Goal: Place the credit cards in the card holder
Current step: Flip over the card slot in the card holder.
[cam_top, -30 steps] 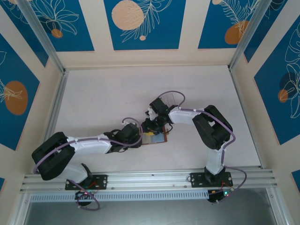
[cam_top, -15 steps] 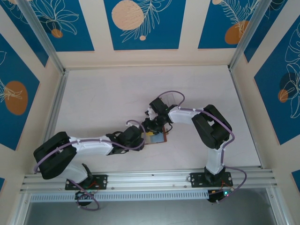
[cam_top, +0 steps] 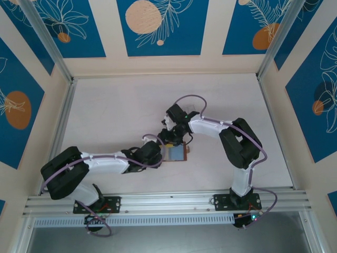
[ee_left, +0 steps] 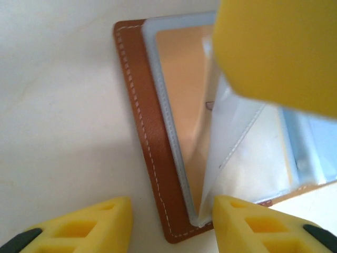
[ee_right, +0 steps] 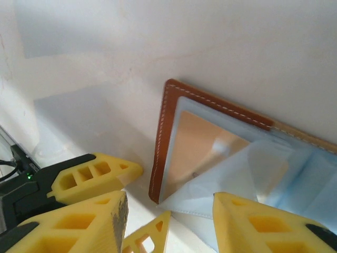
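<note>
One brown stitched card holder point(ee_left: 143, 132) lies open, tan card point(ee_left: 184, 84) inside.

You have the card holder point(cam_top: 176, 153) lying open on the table point(cam_top: 116, 105), about midway between the two arms. The left gripper point(cam_top: 160, 156) sits at its left edge, the right gripper point(cam_top: 171, 138) just behind its far edge. In the left wrist view the holder's side edge and one corner lie between that gripper's spread fingers. One card point(ee_left: 181, 89) lies inside a sleeve point(ee_left: 239, 153), whose loose leaf tilts up over it
</note>
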### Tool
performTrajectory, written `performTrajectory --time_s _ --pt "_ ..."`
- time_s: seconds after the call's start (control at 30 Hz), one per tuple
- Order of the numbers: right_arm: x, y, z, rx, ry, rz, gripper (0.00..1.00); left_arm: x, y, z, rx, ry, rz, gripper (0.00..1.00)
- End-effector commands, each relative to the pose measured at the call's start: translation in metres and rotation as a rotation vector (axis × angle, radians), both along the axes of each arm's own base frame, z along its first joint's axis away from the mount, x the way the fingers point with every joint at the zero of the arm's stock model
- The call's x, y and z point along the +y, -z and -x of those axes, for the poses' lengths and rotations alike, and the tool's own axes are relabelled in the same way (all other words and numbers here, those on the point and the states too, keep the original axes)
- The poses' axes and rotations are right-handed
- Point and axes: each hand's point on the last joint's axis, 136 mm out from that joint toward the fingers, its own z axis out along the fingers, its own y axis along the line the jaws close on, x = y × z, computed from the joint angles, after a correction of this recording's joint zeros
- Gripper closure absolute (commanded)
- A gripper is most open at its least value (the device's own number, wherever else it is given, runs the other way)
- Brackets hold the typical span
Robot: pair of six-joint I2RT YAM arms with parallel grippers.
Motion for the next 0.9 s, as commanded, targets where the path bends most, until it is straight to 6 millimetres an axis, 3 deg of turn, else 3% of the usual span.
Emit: performTrajectory --time_s 0.0,0.17,0.33,0.43,0.67,0.87 --pt "0.01 -0.056 -0.013 -0.104 -0.045 -0.098 0.52 0.008 0.024 0.008 0.042 0.01 -0.058 0.56" --pt "-0.006 -0.061 -0.014 -0.135 0.002 -0.07 0.52 0.006 0.025 0.008 0.045 0.008 -0.056 0.56" --pt "-0.037 -0.04 -0.004 -0.134 0.081 0.04 0.57 0.002 0.022 0.008 0.045 0.019 -0.048 0.56" --pt "-0.044 -0.029 0.006 -0.113 0.093 0.055 0.62 -0.001 0.015 0.007 0.038 0.028 -0.036 0.57" --pt "-0.057 0.013 0.027 -0.038 0.121 0.163 0.85 -0.004 -0.021 0.0 -0.02 0.004 0.04 0.55" --pt "-0.068 0.043 0.026 -0.031 0.112 0.27 0.91 -0.009 -0.045 -0.009 -0.025 -0.009 0.115 0.48"
